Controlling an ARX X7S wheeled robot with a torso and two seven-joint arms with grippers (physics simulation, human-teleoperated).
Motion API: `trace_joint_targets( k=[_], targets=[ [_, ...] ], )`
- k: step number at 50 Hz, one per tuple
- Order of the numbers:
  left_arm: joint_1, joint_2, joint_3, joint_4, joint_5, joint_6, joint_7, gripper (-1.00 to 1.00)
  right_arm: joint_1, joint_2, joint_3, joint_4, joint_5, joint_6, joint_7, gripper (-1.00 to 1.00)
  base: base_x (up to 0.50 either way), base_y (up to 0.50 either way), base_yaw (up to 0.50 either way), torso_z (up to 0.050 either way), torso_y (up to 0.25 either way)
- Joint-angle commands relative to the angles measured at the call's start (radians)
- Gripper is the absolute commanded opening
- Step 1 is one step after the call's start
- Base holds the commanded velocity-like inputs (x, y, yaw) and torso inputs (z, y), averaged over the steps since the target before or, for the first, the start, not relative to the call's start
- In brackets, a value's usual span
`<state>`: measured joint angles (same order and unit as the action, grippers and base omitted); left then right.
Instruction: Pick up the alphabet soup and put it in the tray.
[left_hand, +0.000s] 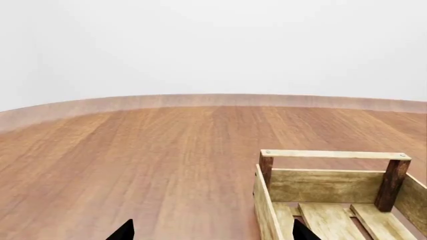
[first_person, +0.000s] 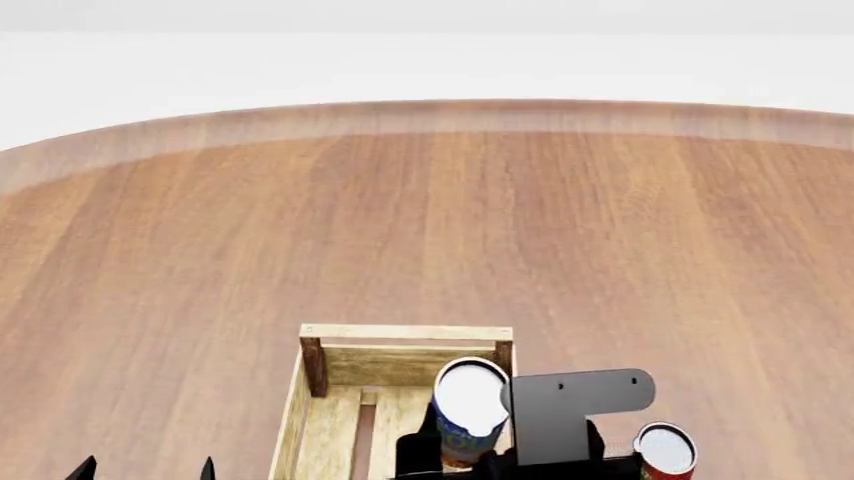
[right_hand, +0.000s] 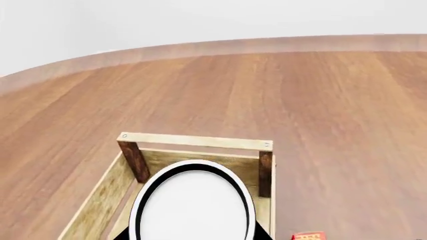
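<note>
The right arm ends in a flat grey plate (first_person: 577, 412) with rounded corners and two small dark screws, black housing beneath. The left claw (first_person: 144, 468) shows two pointed black fingertips.

Right gripper (first_person: 461, 462) jaws hidden behind alphabet soup (first_person: 470, 410); tray (first_person: 310, 400) near end cut off.

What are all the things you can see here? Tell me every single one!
alphabet soup: one, blue label with a white top, held upright over the tray's right side.
tray: one, light wood with darker corner posts, on the table near the robot.
tomato can: one, red with a white top, standing on the table right of the tray.
table: one, brown wood, round-edged, under everything.
right gripper: one, black with a grey bracket, around the alphabet soup.
left gripper: one, black fingertips apart, left of the tray.
</note>
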<state>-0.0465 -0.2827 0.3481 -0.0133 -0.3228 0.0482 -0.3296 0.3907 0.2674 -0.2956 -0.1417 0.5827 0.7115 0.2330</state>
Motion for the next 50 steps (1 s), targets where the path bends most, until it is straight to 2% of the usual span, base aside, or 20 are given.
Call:
trace_joint_targets(
  k=[1,50],
  targets=[
    [0.0,-0.003,0.003,0.001,-0.003,0.002,-0.002,1.0,0.026,-0.024,-0.04,0.057,-0.045,-0.041,-0.036,-1.0,0.0,0.0,0.0,0.01,0.0],
    [-0.004,-0.011,0.016,0.0,-0.015,0.004,-0.009,1.0,0.08,-0.084,-0.191,0.351,-0.149,-0.196,-0.134,-1.0,0.0,0.0,0.0,0.0,0.001]
  ],
)
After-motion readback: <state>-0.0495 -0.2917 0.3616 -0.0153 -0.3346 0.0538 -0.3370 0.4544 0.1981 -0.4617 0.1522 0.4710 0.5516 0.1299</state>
